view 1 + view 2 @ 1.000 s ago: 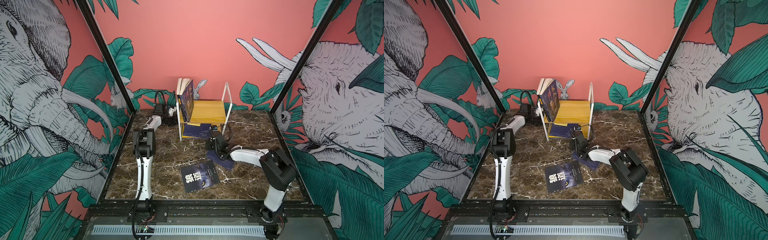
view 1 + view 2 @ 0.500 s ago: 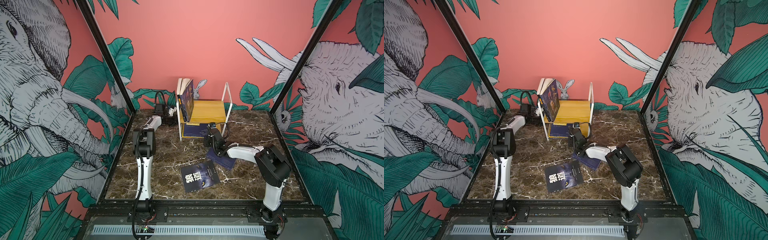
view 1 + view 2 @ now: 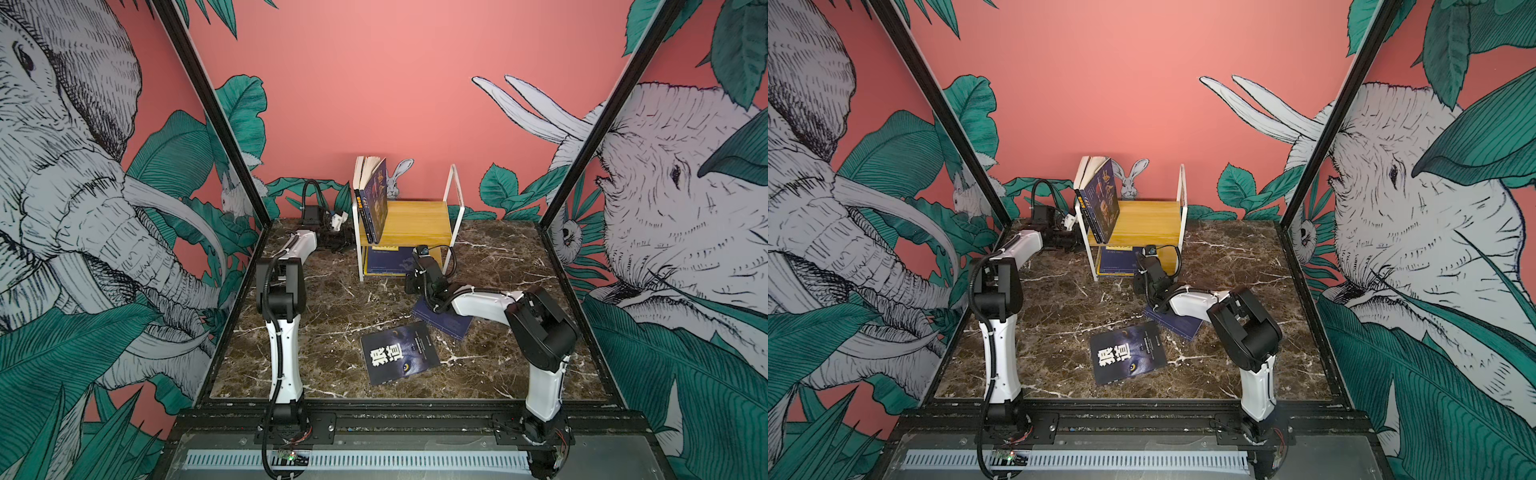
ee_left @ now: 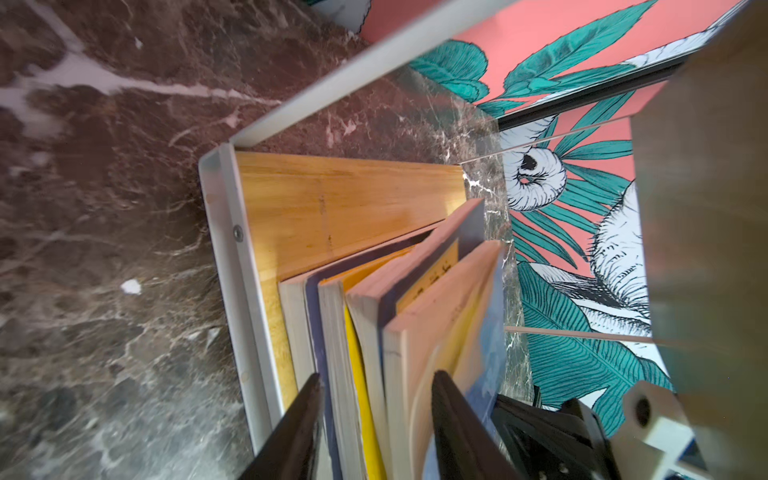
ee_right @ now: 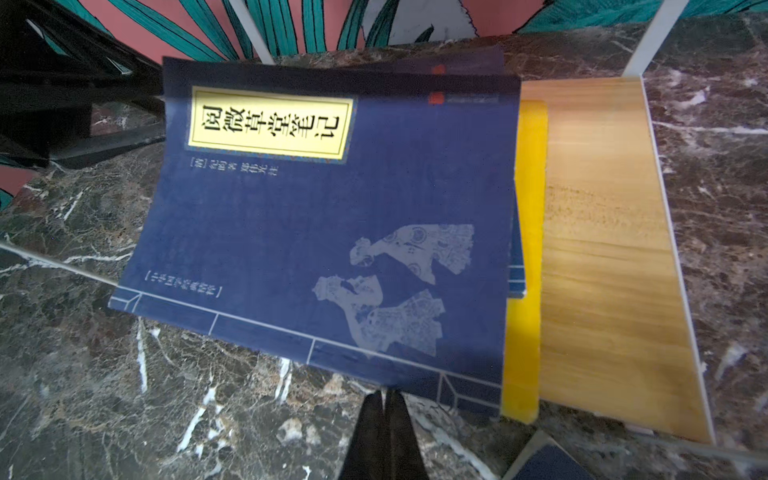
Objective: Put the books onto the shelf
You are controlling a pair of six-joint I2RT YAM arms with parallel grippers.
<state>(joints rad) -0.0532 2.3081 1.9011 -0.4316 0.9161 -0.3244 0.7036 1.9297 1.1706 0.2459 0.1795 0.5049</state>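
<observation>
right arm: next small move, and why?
Probably nudge the shut right gripper forward: its tip sits at the near edge of the navy book, which lies skewed over the yellow book on the shelf's lower board, so a short push should square it in.

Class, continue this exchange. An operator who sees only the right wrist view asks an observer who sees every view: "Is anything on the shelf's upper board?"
Observer: Yes. Several standing books are at the left end of the upper board of the shelf.
Operator: Where is the left gripper?
Observer: The left gripper is at the books on the lower board, fingers apart with books between them.
Operator: Any books out on the table?
Observer: A dark book with white characters lies flat on the table, near the front.
</observation>
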